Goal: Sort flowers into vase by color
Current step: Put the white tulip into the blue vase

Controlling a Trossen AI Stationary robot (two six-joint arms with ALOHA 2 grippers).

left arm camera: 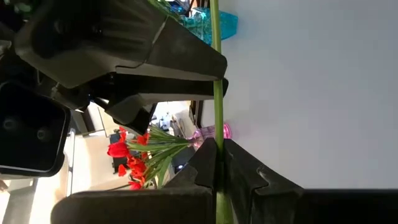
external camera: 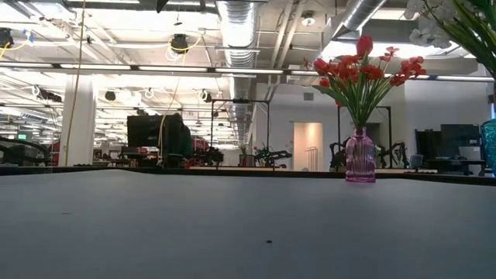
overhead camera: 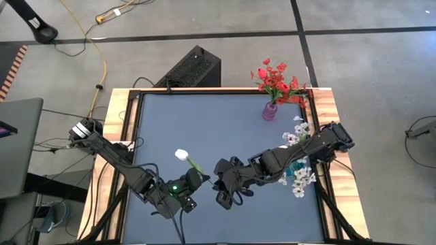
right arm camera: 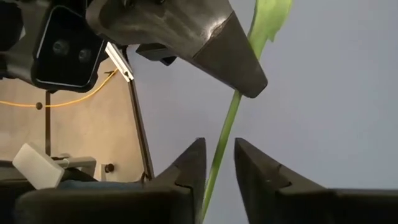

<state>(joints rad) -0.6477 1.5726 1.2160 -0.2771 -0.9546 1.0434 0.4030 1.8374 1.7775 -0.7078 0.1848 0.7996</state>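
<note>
A white tulip [overhead camera: 182,155] on a thin green stem [left arm camera: 217,93] hangs in the air over the near middle of the table, with my left gripper [left arm camera: 217,146] shut on the stem. My right gripper [right arm camera: 219,146] stands open right beside the left one [overhead camera: 196,180], with the same stem [right arm camera: 225,134] running between its two fingers. A pink vase [overhead camera: 270,111] with red flowers [external camera: 364,70] stands at the far right. A blue vase [left arm camera: 214,25] with white flowers [overhead camera: 300,136] stands on the right edge under my right arm. My left gripper pinches the tulip's stem [left arm camera: 217,163] between its two fingers, well below the bloom. The flower is lifted clear of the table, its head slanting toward the far left. My right gripper's fingers [right arm camera: 189,165] stand on either side of the stem; I cannot tell whether one touches it.
The dark table top [overhead camera: 225,129] has a raised black frame [overhead camera: 122,122] around it. A black box [overhead camera: 191,68] sits on the floor beyond the far edge, and cables trail on the floor at the left.
</note>
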